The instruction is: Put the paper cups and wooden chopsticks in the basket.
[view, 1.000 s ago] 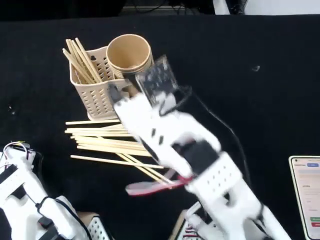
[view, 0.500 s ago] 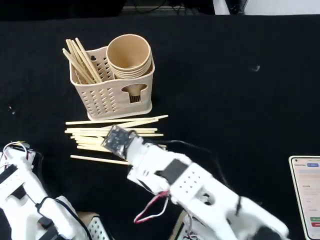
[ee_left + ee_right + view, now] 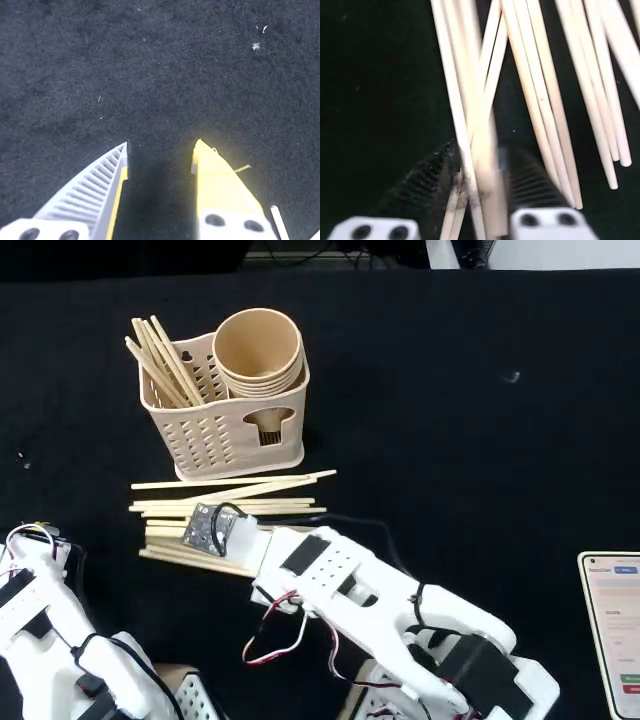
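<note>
Currently, the table (image 3: 480, 440) is carrying a basket (image 3: 225, 435) at ten o'clock, with stacked paper cups (image 3: 258, 345) and several wooden chopsticks (image 3: 160, 360) standing inside it. At six o'clock of the basket, loose chopsticks (image 3: 250, 502) are lying flat, and the right gripper (image 3: 480, 150) is straddling a few, jaws narrowly parted. The left gripper (image 3: 160, 150) is hovering over the table, jaws moderately apart.

A robotics lab bench: the surface (image 3: 500, 460) is draped in black cloth and carries a white plastic right arm (image 3: 380, 605) with bare red and white wires (image 3: 272, 638), a left arm (image 3: 45, 635), and a lit screen (image 3: 612, 625) at its edge, with cables (image 3: 300, 254) behind.
</note>
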